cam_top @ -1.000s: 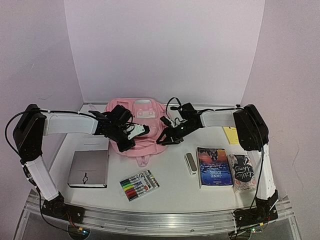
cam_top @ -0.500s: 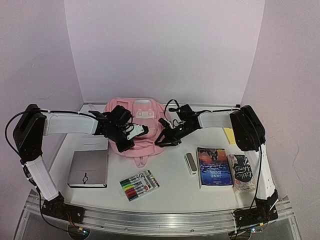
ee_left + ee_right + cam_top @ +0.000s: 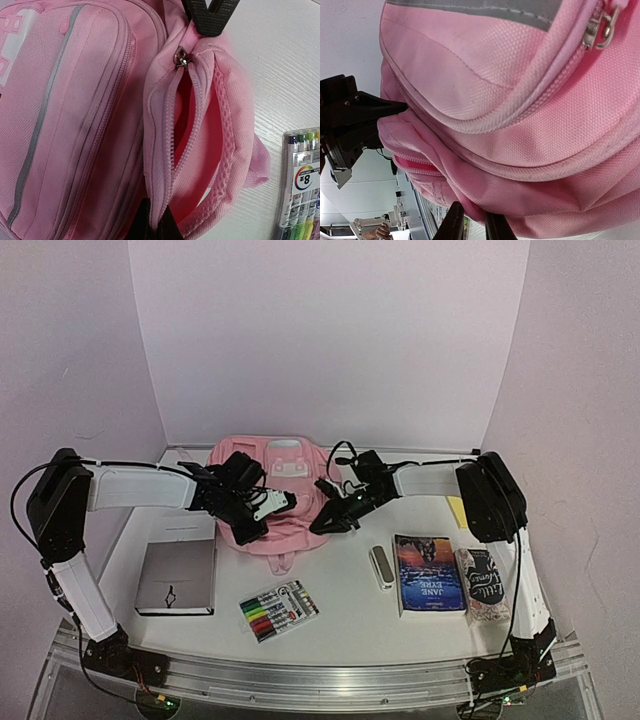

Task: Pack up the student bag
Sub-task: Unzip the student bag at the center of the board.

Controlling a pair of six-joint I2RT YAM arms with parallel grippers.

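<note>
Student bag [image 3: 75, 125] held taut, its open pocket's depths hidden from view.
My left gripper [image 3: 152, 227] clamps its zipper edge; my right gripper [image 3: 474, 214], nearly closed, pinches its end.

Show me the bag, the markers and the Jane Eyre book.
bag [image 3: 295, 530]: top view, pink fabric near its near edge.
markers [image 3: 279, 610]: top view, middle of the pack.
Jane Eyre book [image 3: 430, 573]: top view, centre of the cover.
</note>
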